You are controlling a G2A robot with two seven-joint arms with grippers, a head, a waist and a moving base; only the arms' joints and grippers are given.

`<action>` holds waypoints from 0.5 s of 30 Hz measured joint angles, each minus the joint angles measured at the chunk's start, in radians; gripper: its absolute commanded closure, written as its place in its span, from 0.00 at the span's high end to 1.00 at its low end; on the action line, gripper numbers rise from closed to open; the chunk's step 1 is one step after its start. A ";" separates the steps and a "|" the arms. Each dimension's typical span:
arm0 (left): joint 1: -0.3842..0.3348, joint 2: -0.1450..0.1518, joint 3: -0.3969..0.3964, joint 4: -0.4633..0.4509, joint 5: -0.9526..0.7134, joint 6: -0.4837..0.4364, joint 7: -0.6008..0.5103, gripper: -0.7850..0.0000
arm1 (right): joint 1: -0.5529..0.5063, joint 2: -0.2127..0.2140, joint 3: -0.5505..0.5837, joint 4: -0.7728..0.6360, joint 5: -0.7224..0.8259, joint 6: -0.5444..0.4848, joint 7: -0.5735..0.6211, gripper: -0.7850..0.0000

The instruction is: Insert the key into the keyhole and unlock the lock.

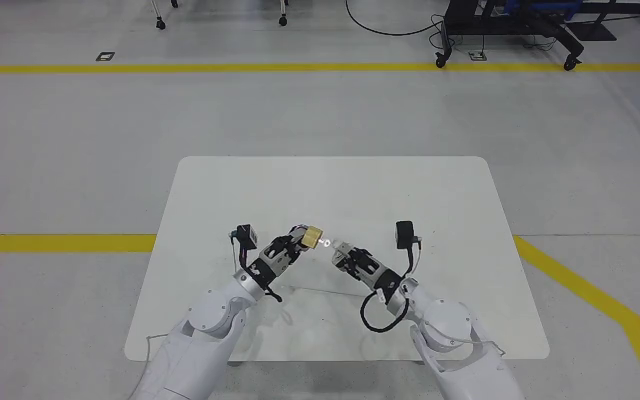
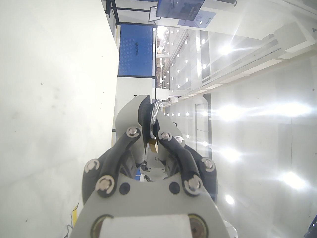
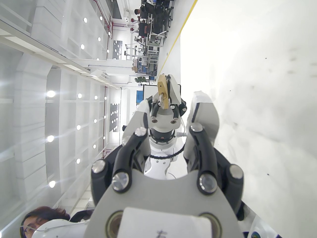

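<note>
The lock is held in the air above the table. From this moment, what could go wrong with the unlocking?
1. The key seems to sit in the lock, while the right gripper is open and apart from it. The key may slip out and fall to the table.
2. The left gripper pinches the lock near its shackle, so the shackle may be blocked from springing open.

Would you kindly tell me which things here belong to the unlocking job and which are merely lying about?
Job: brass padlock, held in left gripper; key at the padlock; right gripper, open.
Not part of it: white table; dark wheeled frame on floor beyond.
</note>
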 measured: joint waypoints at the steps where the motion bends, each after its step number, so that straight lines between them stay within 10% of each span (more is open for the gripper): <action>1: -0.001 0.000 0.001 -0.001 0.004 0.002 0.001 0.00 | 0.002 0.000 -0.003 0.001 -0.001 0.001 0.004 0.00; 15: 0.003 0.001 -0.001 -0.008 0.050 0.009 0.011 0.00 | 0.031 -0.001 -0.021 0.015 -0.006 0.018 0.025 0.00</action>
